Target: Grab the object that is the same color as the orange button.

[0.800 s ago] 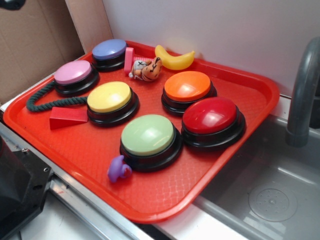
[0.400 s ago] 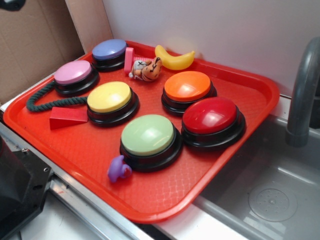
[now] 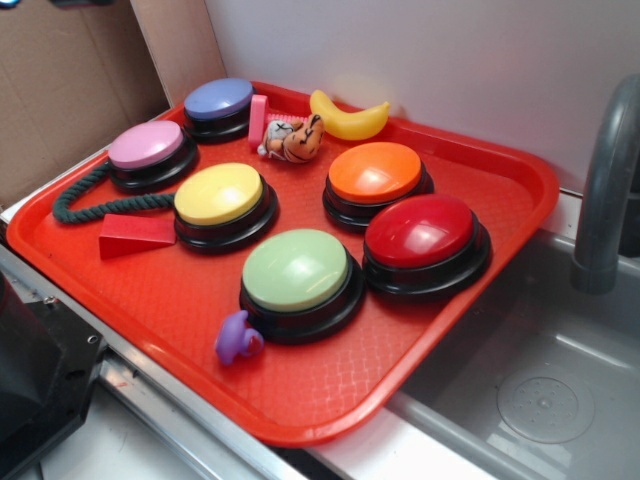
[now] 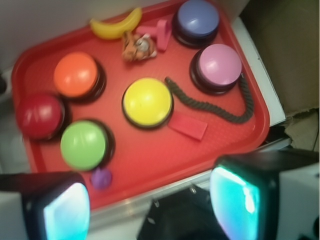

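Note:
The object, a small orange-and-white striped plush toy (image 3: 293,138), lies at the back of the red tray (image 3: 170,290), between the pink screw and the banana. In the wrist view the plush toy (image 4: 138,46) sits near the top, far from my fingers. The orange button (image 3: 375,172) stands just right of the toy; the wrist view has the orange button (image 4: 76,74) at upper left. My gripper (image 4: 150,210) hovers high above the tray's near edge, open, with nothing between its fingers (image 4: 237,202).
On the tray stand a red button (image 3: 420,230), yellow button (image 3: 219,193), green button (image 3: 296,269), pink button (image 3: 146,144) and blue button (image 3: 218,98). A banana (image 3: 350,118), pink screw (image 3: 258,120), green rope (image 3: 90,200), red wedge (image 3: 135,233) and purple figure (image 3: 238,338) lie about. A sink (image 3: 540,380) with faucet (image 3: 605,190) is at right.
The dark bit of arm at the exterior view's top left corner has shifted and now shows as a thin strip along the top edge. Nothing on the tray has moved.

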You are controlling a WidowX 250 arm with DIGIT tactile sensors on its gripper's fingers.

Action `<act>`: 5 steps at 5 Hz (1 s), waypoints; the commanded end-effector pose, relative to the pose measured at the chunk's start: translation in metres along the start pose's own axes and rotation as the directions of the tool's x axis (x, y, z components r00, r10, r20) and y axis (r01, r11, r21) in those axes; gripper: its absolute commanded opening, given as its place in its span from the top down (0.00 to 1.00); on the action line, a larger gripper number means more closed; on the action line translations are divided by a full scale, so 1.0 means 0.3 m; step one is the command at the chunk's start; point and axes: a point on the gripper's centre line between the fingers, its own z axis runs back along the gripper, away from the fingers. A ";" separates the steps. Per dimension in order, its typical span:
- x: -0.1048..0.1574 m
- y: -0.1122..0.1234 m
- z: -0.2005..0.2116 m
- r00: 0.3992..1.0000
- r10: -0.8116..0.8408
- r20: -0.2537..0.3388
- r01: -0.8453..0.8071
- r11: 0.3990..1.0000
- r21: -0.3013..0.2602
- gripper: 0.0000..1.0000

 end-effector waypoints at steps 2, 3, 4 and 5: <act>0.270 -0.003 -0.257 0.844 0.516 0.146 -0.525 0.851 0.024 0.00; 0.328 -0.001 -0.347 0.765 0.628 0.141 -0.634 0.774 -0.006 0.00; 0.388 0.001 -0.454 0.741 0.658 0.136 -0.663 0.749 -0.012 0.00; 0.418 -0.005 -0.525 0.750 0.650 0.127 -0.652 0.758 -0.026 0.00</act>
